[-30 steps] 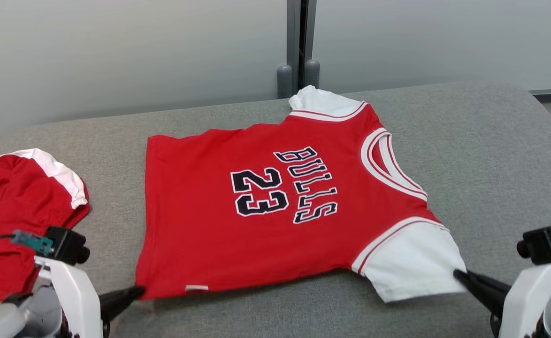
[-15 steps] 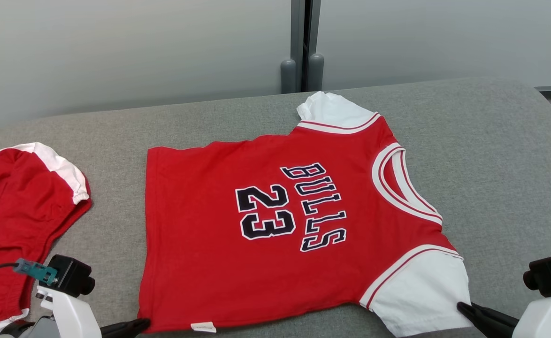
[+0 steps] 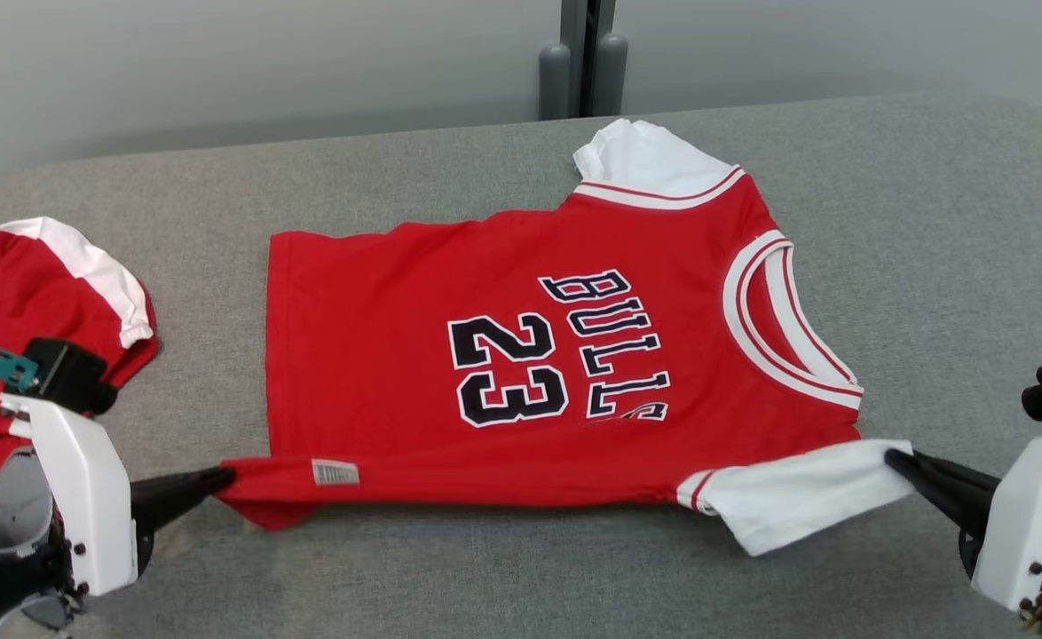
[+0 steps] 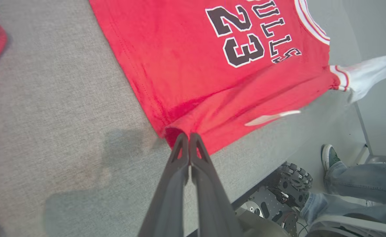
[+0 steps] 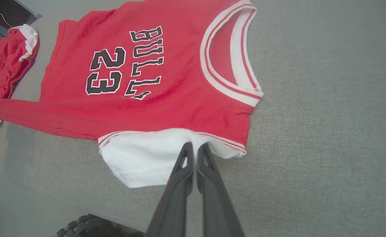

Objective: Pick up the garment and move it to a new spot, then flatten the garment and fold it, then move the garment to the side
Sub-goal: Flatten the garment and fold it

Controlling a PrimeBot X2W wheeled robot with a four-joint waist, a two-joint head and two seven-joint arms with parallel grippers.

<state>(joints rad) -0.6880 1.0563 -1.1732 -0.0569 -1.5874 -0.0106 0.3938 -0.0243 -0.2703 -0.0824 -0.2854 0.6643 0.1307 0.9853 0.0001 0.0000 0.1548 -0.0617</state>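
The grey cloth-covered counter (image 3: 929,222) takes most of the head view, w/ a pale wall behind it. In the middle of the counter lies the shirt (image 3: 379,337): a red basketball-style top w/ short white sleeves, lying sideways, collar toward the right & bottom hem toward the left. The far part lies flat on the counter. The near long edge is raised and pulled straight between the two grippers, and it folds a bit over the front, so the last letter of the print (image 3: 508,368) "BULLS 23" is partly covered. The print is black w/ white outline. The collar (image 3: 778,328) is white w/ red stripes.

At the far left of the counter, well apart from the shirt, lies a second red garment (image 3: 6,293) w/ white trim, crumpled.

The left gripper (image 3: 224,479) is closed tight on the near hem corner of the shirt. The right gripper (image 3: 894,457) is closed tight on the near white sleeve (image 3: 796,497). The far sleeve (image 3: 645,155) lies nr the back edge of the counter.

A small white label (image 3: 335,472) shows on the raised hem, close to the left gripper.

In the left wrist view, a person's shoe (image 4: 329,154) & a jeans leg are on the floor beside the counter.
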